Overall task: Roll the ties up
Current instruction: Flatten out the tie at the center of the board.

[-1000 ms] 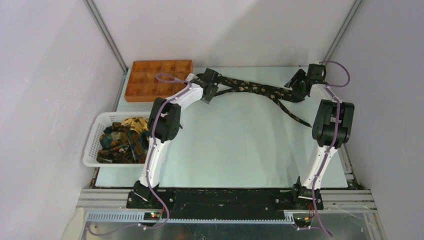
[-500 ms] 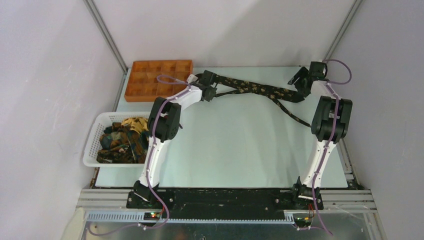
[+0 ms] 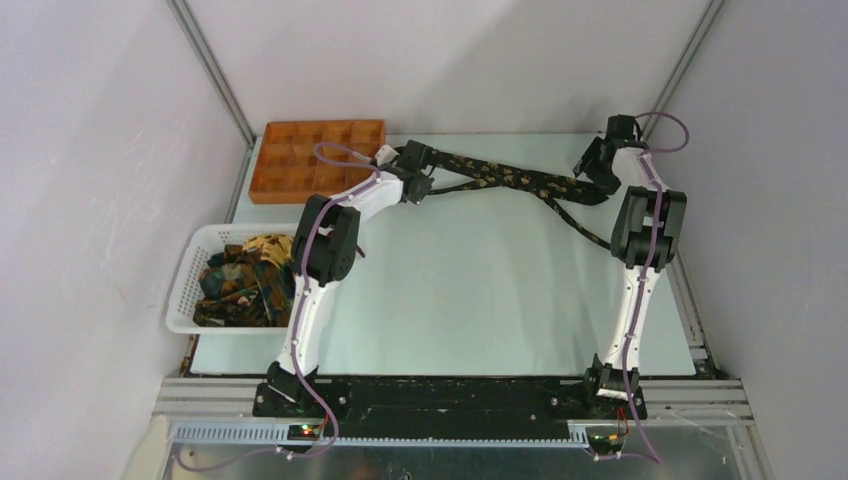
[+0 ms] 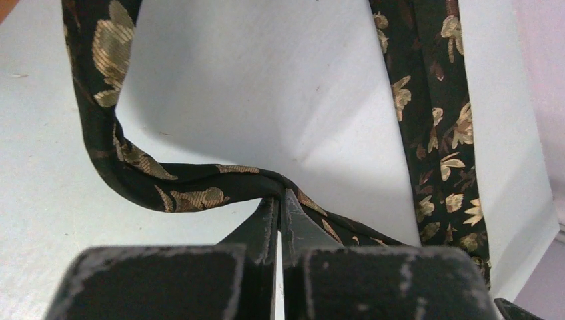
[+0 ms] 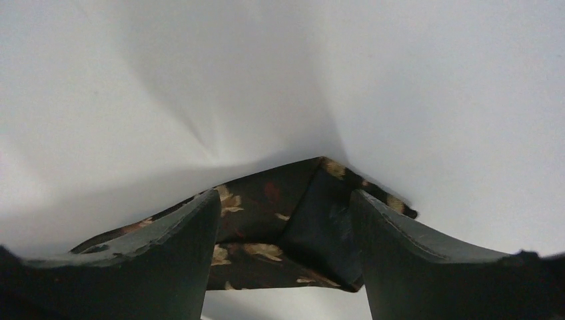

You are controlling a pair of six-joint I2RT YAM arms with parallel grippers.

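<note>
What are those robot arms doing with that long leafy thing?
Two robot arms are working on one long leafy tie lying across the far side of the table. The left hand is pinched shut on a fold of it. The right hand is open, with the tie's end between its fingers. More leafy fabric fills the white basket.

Pale grey walls [image 3: 450,60], light blue-green table [image 3: 470,290]

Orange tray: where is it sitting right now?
Top view: the orange tray sits at the far left corner of the table, beyond the white basket, with the left end of the tie just to its right.
</note>
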